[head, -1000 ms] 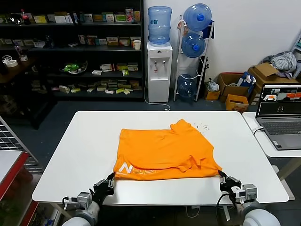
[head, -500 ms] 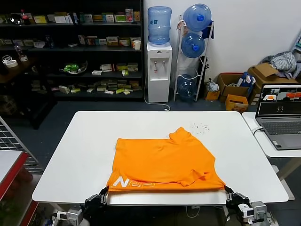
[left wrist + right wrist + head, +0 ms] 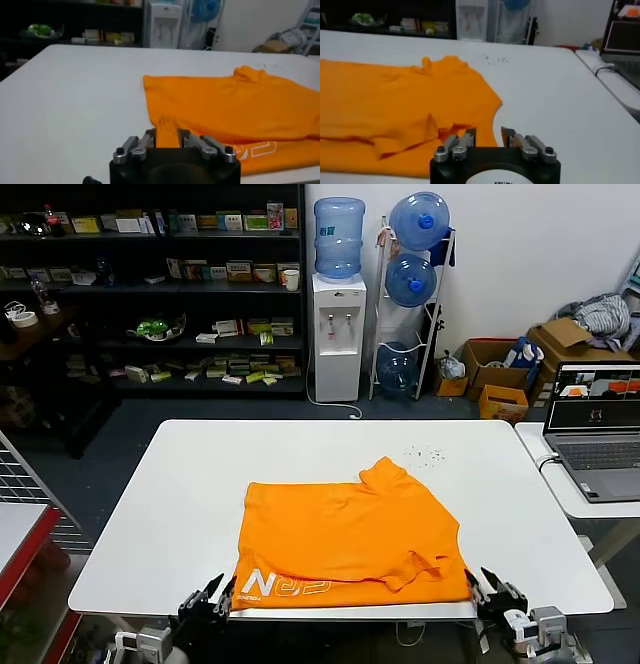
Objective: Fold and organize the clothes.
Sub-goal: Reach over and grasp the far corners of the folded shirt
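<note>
Fingers parted on both: left gripper [image 3: 168,137] straddles T-shirt [image 3: 345,534] hem, right gripper [image 3: 487,136] empty

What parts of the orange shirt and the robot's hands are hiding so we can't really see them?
- T-shirt: head view, the white lettering runs under a folded flap, so the word cannot be read whole.
- Left gripper: left wrist view, orange cloth sits between its fingers; whether they pinch it is unclear.
- Right gripper: right wrist view, fingers apart at the shirt's corner; touching or not is unclear.
- Both arms: head view, cut off by the bottom edge.
</note>
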Tool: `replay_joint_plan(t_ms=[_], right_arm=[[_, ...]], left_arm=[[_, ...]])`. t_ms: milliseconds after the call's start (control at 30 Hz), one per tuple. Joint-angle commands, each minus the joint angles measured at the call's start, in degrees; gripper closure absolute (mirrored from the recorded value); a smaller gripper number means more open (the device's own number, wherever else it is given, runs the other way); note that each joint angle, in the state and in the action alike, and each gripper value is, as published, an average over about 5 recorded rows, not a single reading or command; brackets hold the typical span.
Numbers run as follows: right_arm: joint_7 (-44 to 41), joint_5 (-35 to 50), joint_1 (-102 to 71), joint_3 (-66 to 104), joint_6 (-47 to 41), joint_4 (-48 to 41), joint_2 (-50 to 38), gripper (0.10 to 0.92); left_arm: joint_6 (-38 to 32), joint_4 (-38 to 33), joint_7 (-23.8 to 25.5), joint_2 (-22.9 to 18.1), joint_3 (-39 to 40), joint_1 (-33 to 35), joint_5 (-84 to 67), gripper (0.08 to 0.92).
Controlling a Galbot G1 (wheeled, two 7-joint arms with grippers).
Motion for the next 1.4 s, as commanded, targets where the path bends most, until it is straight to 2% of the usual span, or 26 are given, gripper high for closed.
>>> replay_joint_plan(t_ms=[33,200,333,433,600,800,1400], right_arm=[[-0.18,1.02,17.93,-4.61,0.49,-3.29,-1.43,0.446],[0.91,4.65,39.21,-16.50,-2.03,-19.75,2.47,0.316],[0.67,3.97,50.83,-24.42,-2.56,-32.98,7.95,0.223],[-0.07,3.22,55.67,-26.79,-3.35,-40.50,11.66,0.205],[-2.09,2.66,58.84,-28.50,-5.18,-47.16,13.94,0.203],[-3.80,2.58,59.32,-29.47,-6.86,-49.65,14.46,0.203],[-5.46,1.99,59.71,-29.98,-9.81,-52.88,14.92,0.209]], left_arm=[[-1.88,3.55,2.08,-0.48,-0.60,-11.94,-3.00,0.515],[-3.06,17.27,5.39,-3.40,4.15,-27.63,-4.62,0.368],[-3.18,30.00,7.92,-5.29,7.86,-37.81,-5.62,0.255],[-3.09,37.04,9.58,-6.40,9.72,-42.75,-6.05,0.196],[-1.67,43.89,10.86,-7.83,10.63,-46.64,-7.76,0.178],[1.62,47.27,10.50,-8.56,12.09,-49.28,-8.56,0.177],[6.53,46.79,9.35,-8.76,15.20,-50.80,-9.06,0.177]])
